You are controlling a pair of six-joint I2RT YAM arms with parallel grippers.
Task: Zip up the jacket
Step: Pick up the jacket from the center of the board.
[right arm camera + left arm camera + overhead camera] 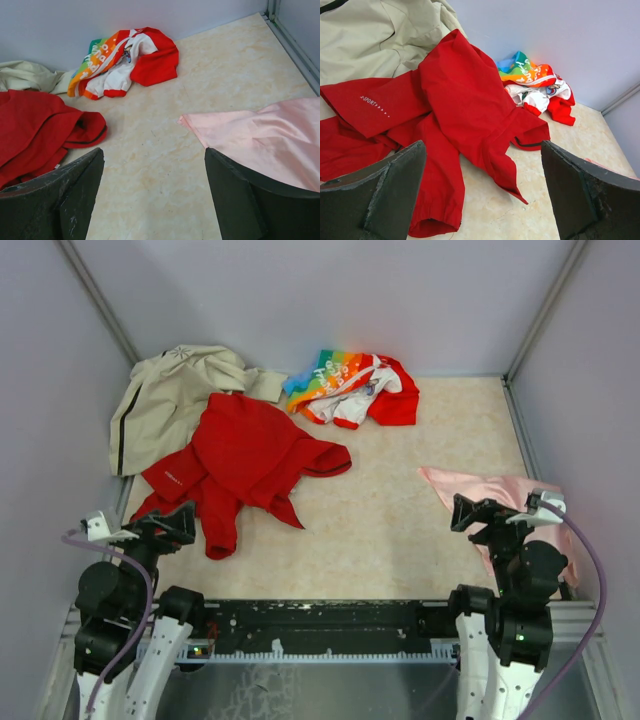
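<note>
The bright red jacket (240,455) lies crumpled on the table at the left, sleeves spread, a small white logo on one sleeve. It fills the left wrist view (455,105) and shows at the left edge of the right wrist view (35,130). Its zipper is not plainly visible. My left gripper (170,523) is open and empty, just near of the jacket's lower sleeve. My right gripper (478,512) is open and empty at the right, far from the jacket, beside a pink cloth.
A beige jacket (170,390) lies at the back left, partly under the red one. A rainbow-and-white printed red garment (355,388) lies at the back middle. A pink cloth (490,490) lies at the right. Grey walls enclose the table on three sides.
</note>
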